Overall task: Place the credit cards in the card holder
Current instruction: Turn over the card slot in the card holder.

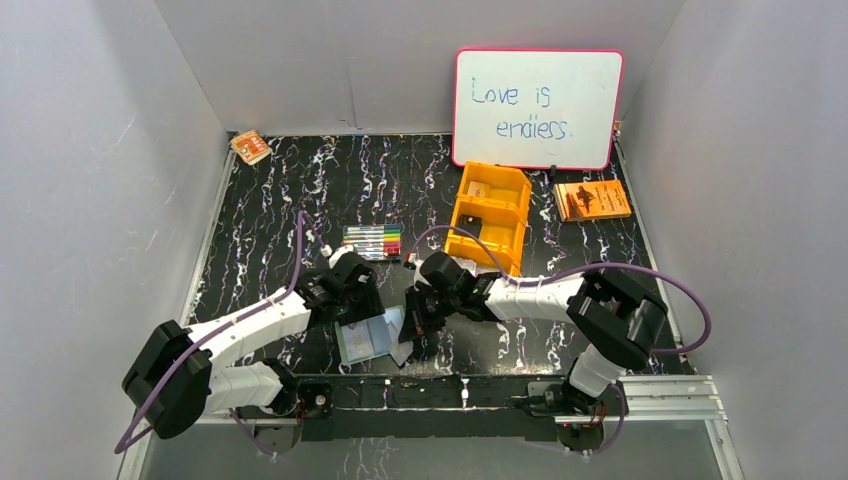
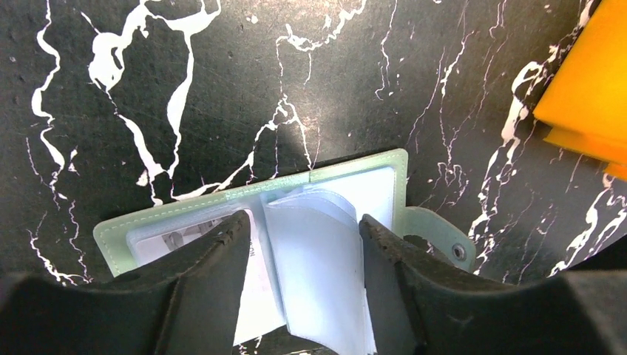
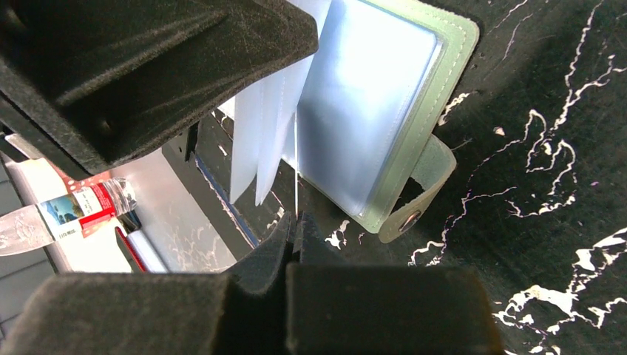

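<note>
The card holder (image 1: 362,340) lies open near the table's front edge, grey-green with pale blue pocket leaves. My left gripper (image 1: 362,316) hangs over it. In the left wrist view its jaws (image 2: 303,220) stand open astride the raised leaves (image 2: 318,274): the right finger touches them, the left stands a little off. A whitish printed card (image 2: 177,238) sits in the left-hand pocket. My right gripper (image 3: 296,218) is shut on a thin sheet seen edge-on, apparently one leaf, pulled away from the holder (image 3: 444,81). In the top view that gripper (image 1: 412,335) is at the holder's right edge.
An orange three-compartment bin (image 1: 522,225) with small flat things inside stands behind the right gripper; its corner shows in the left wrist view (image 2: 584,81). A pack of markers (image 1: 372,241) lies mid-table. A whiteboard (image 1: 537,108), an orange booklet (image 1: 592,199) and a small packet (image 1: 250,147) are at the back.
</note>
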Robot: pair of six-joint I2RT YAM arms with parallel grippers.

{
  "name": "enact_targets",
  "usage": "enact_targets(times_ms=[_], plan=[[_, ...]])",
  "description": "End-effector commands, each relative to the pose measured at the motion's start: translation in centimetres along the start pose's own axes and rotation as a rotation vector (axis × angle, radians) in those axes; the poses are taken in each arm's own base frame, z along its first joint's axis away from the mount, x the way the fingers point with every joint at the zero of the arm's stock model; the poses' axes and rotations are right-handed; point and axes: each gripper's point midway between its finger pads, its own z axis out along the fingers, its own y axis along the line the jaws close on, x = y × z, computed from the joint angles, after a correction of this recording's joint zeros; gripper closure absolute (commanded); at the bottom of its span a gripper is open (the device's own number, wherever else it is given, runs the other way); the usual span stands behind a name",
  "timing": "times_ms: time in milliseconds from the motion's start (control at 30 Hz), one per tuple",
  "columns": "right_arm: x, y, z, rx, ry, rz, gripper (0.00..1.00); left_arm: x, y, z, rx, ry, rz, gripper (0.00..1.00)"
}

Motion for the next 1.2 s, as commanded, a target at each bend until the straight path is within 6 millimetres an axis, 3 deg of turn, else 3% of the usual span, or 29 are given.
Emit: enact_targets(times_ms=[0,667,867,1167], plan=[[-0.9,1.8,-0.3,-0.057,-0.022,-0.057,1.0,-0.6,-0.3,-0.8,0.023,-0.019,-0.002,0.45],[-0.9,2.4,-0.4,-0.087,-0.018,-0.08,1.0,-0.1,1.0,-0.8,-0.009,-0.024,0.006,0.53],[-0.9,3.1,0.0,-0.101,-0.007,-0.098,1.0,-0.1,1.1,-0.9,-0.009,-0.028,0.003,0.67],[-1.2,2.4,-1.0,-0.035,-0.043,-0.093,1.0,0.0,1.9,-0.8,-0.036,-0.03,0.004,0.83]])
